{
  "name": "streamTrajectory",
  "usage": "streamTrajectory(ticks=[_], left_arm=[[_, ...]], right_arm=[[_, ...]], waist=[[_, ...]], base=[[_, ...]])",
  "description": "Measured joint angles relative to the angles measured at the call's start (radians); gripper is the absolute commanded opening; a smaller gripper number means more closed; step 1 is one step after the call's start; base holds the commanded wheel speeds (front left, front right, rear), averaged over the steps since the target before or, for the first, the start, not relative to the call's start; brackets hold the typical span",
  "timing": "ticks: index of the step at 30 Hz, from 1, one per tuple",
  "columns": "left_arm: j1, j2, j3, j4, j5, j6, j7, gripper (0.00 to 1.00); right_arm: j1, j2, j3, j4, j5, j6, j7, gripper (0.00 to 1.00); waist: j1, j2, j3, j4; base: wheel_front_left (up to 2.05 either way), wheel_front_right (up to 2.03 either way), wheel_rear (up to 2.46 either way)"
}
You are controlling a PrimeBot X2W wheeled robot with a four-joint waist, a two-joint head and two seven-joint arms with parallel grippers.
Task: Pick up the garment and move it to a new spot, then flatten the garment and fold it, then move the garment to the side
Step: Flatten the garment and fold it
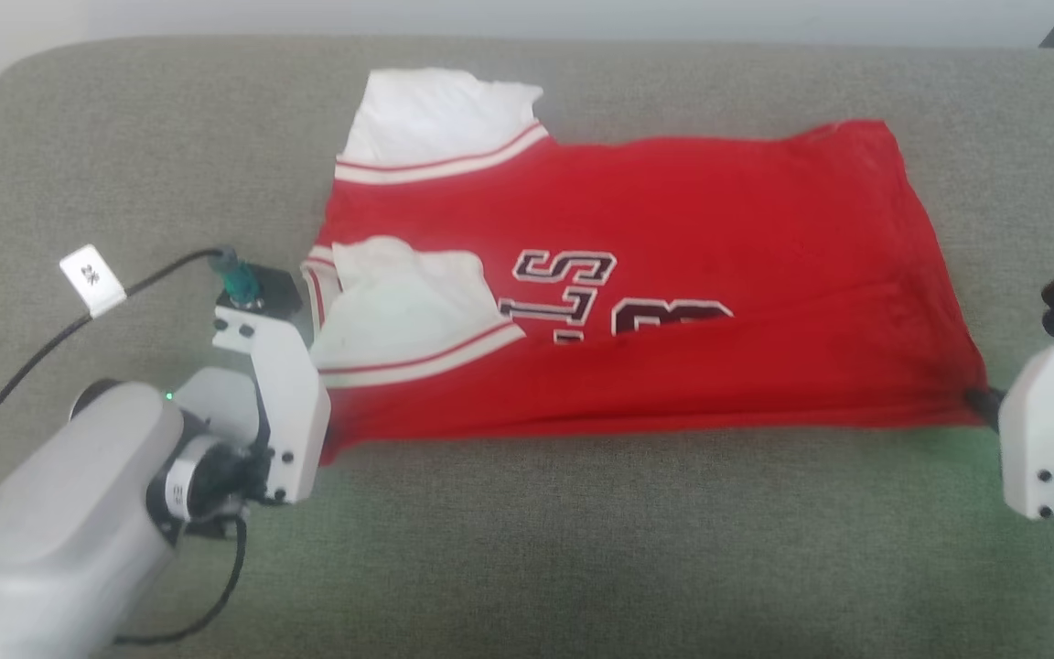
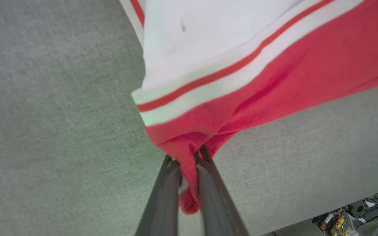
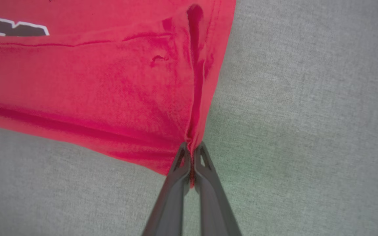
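The garment (image 1: pixel 673 210) is a red jersey with white sleeves and striped trim, lying sideways on the grey cushion, neck end to the left. Its near edge is folded over, cutting off the black lettering (image 1: pixel 582 293). One white sleeve (image 1: pixel 435 114) lies flat at the back; the other (image 1: pixel 399 302) lies on the red front. My left gripper (image 2: pixel 189 154) is shut on the garment's (image 2: pixel 274 82) near left corner, with red cloth bunched between the fingers. My right gripper (image 3: pixel 192 147) is shut on the garment's (image 3: pixel 94 82) near right corner; its dark fingertips (image 1: pixel 980 399) show at the hem.
The grey fabric cushion (image 1: pixel 582 549) stretches wide in front of and behind the jersey. A black cable with a white tag (image 1: pixel 92 275) runs to my left wrist. In the left wrist view the cushion's edge (image 2: pixel 340 203) drops off, with clutter (image 2: pixel 356 216) beyond it.
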Motion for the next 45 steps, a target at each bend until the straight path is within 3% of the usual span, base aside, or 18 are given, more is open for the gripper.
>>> streamTrajectory(ticks=[7, 11, 20, 22, 23, 24, 25, 37, 45], left_arm=[[0.095, 0.069, -0.008, -0.198, 0.002, 0.087, 0.029, 0.0], [0.149, 0.088, -0.017, -0.256, 0.002, 0.118, 0.035, 0.0], [0.192, 0.076, -0.032, -0.237, -0.009, 0.128, 0.033, 0.02], [0.187, 0.073, -0.032, -0.225, -0.008, 0.118, 0.026, 0.36], [0.183, 0.073, -0.032, -0.222, -0.004, 0.113, 0.024, 0.55], [0.177, 0.072, -0.033, -0.219, 0.0, 0.107, 0.018, 0.98], [0.168, 0.073, -0.034, -0.217, 0.002, 0.098, 0.017, 1.0], [0.055, 0.136, -0.007, -0.271, 0.04, 0.098, 0.067, 1.0], [-0.075, 0.163, 0.028, -0.262, 0.055, 0.1, 0.12, 1.0]], right_arm=[[0.112, -0.037, -0.041, -0.092, 0.027, 0.0, 0.059, 0.0], [0.18, -0.025, -0.065, -0.113, 0.039, 0.0, 0.067, 0.0], [0.206, 0.018, -0.045, -0.059, 0.024, 0.0, 0.023, 0.0], [0.19, 0.021, -0.037, -0.053, 0.016, 0.0, -0.003, 0.36], [0.181, 0.021, -0.027, -0.048, 0.016, 0.0, -0.008, 0.46], [0.176, 0.02, -0.018, -0.044, 0.015, 0.0, -0.016, 0.77], [0.172, 0.02, -0.014, -0.042, 0.015, 0.0, -0.024, 1.0], [0.134, 0.022, -0.027, -0.087, 0.018, 0.0, -0.08, 1.0], [0.084, 0.071, -0.065, -0.166, -0.005, 0.0, -0.2, 1.0]], waist=[[0.0, 0.0, -0.012, 0.002], [0.0, 0.0, -0.012, -0.002], [0.0, 0.0, 0.0, -0.022], [0.0, 0.0, 0.003, -0.026], [0.0, 0.0, 0.004, -0.028], [0.0, 0.0, 0.004, -0.03], [0.0, 0.0, 0.004, -0.032], [0.0, 0.0, 0.002, -0.073], [0.0, 0.0, 0.024, -0.119]], base=[[0.0, 0.0, 0.0], [0.0, 0.0, 0.0], [0.0, 0.0, 0.0], [0.0, 0.0, 0.0], [0.0, 0.0, 0.0], [0.0, 0.0, 0.0], [0.0, 0.0, 0.0], [0.0, 0.0, 0.0], [0.0, 0.0, 0.0]])
